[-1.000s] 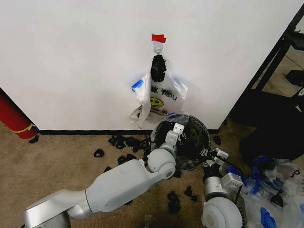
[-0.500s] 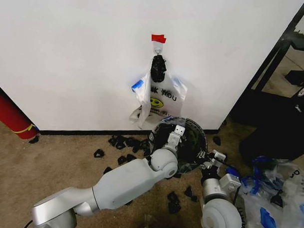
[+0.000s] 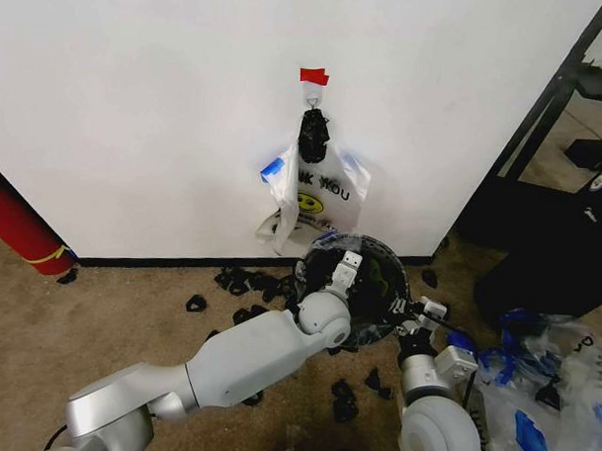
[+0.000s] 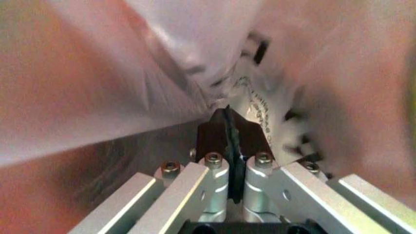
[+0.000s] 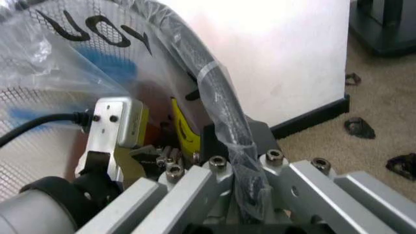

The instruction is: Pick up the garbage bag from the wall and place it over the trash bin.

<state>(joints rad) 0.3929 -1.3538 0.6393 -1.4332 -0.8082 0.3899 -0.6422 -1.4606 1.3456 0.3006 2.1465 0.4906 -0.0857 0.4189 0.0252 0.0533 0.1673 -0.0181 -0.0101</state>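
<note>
Left hand (image 3: 347,270) is down inside the trash bin (image 3: 396,273) at the foot of the wall (image 3: 147,101), fingers pinched shut on plastic film. Right hand (image 5: 234,168) grips the bin's film-wrapped rim. A garbage bag (image 3: 317,191) hangs from the wall hook, just above the bin on the floor.

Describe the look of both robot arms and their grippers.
The left arm and right arm have smooth pale-grey shells with round ball joints. The left gripper and right gripper have bare aluminium bars with bolts and dark pads. A black cable feeds the left wrist camera box.
</note>
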